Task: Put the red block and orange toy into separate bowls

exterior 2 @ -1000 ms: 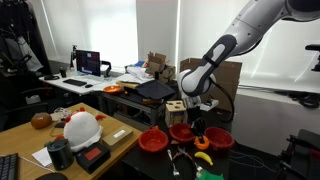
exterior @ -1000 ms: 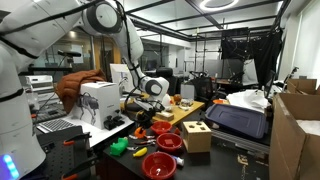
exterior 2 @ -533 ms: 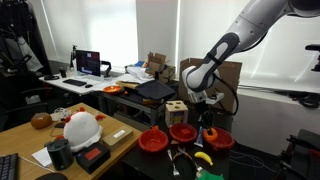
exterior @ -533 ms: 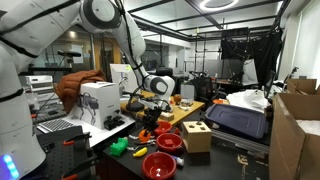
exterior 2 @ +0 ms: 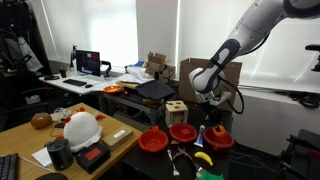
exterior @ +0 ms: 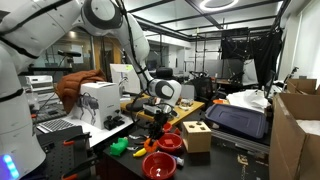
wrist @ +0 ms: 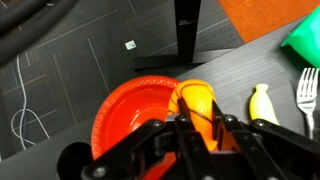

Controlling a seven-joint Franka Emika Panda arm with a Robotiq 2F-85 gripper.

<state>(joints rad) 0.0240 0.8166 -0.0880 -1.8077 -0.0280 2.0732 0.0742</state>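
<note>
A red bowl [wrist: 128, 112] sits right beneath my claw [wrist: 198, 120]. My fingers are clamped tight on the orange toy [wrist: 197, 98], and I hold it above that bowl's edge. Just off to one side of my claw, outside the bowl, lies a yellow toy [wrist: 263, 103].

Ceiling ring light glaring overhead, bright backlit window blinds, small soft frames — wrist view blurred
</note>
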